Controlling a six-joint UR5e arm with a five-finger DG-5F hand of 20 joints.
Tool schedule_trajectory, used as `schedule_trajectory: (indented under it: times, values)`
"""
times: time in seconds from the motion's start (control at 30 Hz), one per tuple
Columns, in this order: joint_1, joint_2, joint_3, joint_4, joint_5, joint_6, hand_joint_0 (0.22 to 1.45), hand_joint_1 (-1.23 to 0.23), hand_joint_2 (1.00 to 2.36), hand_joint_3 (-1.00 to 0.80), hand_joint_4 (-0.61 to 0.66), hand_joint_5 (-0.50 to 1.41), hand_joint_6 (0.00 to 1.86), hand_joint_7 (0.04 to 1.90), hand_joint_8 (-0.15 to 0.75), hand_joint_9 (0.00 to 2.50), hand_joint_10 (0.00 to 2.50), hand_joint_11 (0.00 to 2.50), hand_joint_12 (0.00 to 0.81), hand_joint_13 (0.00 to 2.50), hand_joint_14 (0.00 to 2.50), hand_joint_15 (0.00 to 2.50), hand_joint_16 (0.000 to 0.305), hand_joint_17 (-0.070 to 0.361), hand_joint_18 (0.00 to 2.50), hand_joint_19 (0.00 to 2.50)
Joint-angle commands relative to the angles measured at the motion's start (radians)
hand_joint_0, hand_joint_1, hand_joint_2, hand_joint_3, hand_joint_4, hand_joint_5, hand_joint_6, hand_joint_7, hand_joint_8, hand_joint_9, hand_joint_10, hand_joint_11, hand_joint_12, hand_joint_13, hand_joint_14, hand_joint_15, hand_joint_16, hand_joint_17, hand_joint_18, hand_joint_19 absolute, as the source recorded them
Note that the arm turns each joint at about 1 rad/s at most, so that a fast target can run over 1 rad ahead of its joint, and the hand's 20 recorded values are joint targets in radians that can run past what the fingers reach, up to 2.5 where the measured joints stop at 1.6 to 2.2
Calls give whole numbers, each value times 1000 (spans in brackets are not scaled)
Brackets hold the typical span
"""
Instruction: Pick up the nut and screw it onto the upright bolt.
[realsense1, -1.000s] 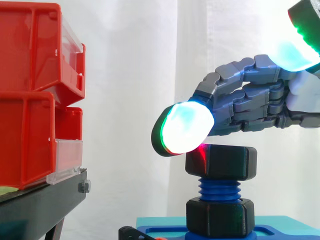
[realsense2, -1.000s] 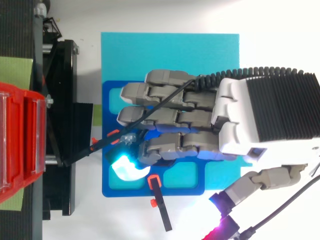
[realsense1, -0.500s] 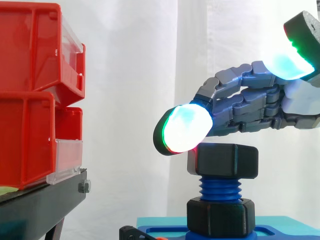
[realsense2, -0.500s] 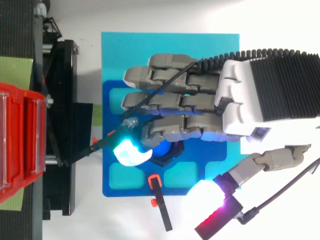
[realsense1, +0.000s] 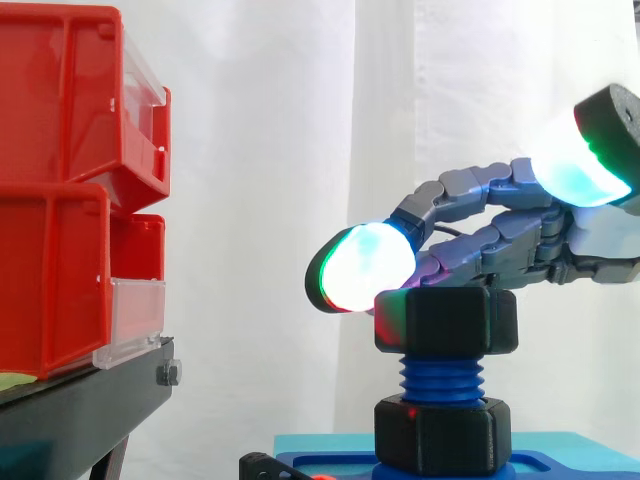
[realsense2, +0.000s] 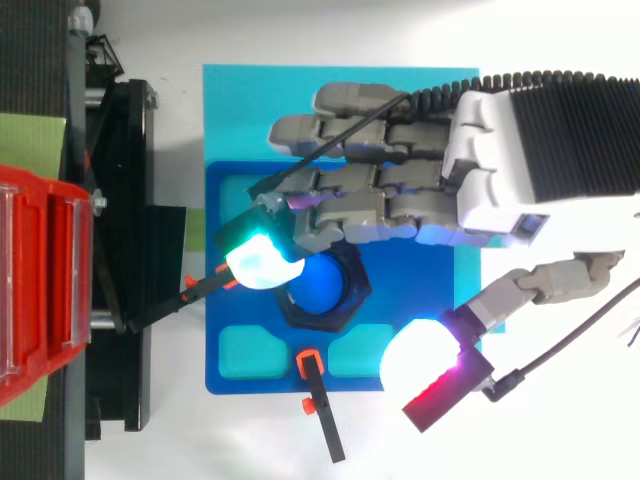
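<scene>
hand – fingers loosely spread, holding nothing | black nut atop blue bolt thread – one fingertip at its rim

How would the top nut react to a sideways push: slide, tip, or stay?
Probably stays: the top nut sits level on the bolt, whose threads show beneath it. It looks rigid, likely plastic and light. Its flat hex faces should give the robot hand grip.

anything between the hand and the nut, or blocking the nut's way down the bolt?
Nothing visible. The hand reaches right to the top edge of the nut, with nothing between. The nut sits atop the bolt, with bare blue thread below it down to the lower nut at the base.
</scene>
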Motion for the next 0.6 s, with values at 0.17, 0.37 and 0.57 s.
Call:
schedule_trajectory:
  times: [0.17, 0.37, 0.57]
  values:
    - [-22, -1, -2, 0, -22, 0, 495, -264, 1000, -500, 290, -135, 503, 785, 265, 434, 0, 0, 229, 189, 0, 0, 23, 52, 0, 0]
    - [-41, 1, -2, 2, -44, -2, 499, -265, 1000, -500, 301, -126, 503, 809, 267, 453, 0, 0, 226, 201, 0, 0, 22, 50, 0, 0]
    - [-59, -1, -2, 0, -52, -11, 505, -273, 1000, -500, 299, -118, 503, 881, 271, 474, 0, 0, 223, 224, 0, 0, 22, 49, 0, 0]
